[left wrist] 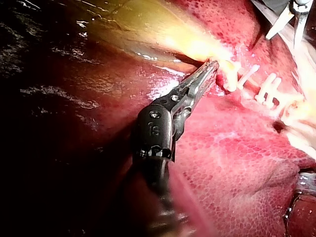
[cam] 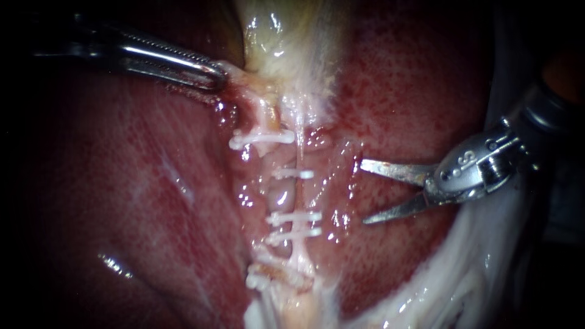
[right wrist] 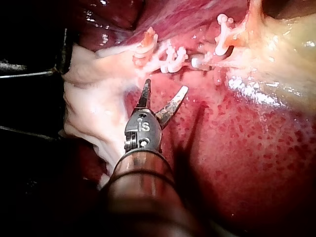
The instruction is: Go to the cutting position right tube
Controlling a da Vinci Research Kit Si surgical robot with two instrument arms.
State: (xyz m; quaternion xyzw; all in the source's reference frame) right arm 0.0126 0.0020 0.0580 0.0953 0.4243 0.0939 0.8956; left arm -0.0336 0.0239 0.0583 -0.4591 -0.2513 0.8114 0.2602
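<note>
Endoscope: left instrument [cam: 213,74] pinches pale tissue [cam: 248,84] below the gallbladder [cam: 280,36]; right instrument [cam: 364,192], blades spread, lies beside the clipped right tube [cam: 300,152], apart. Left wrist: jaws clamped on that tissue. Right wrist: blades spread, short of the clips [right wrist: 170,59]

3 close cams, clips [cam: 294,217] shared
</note>
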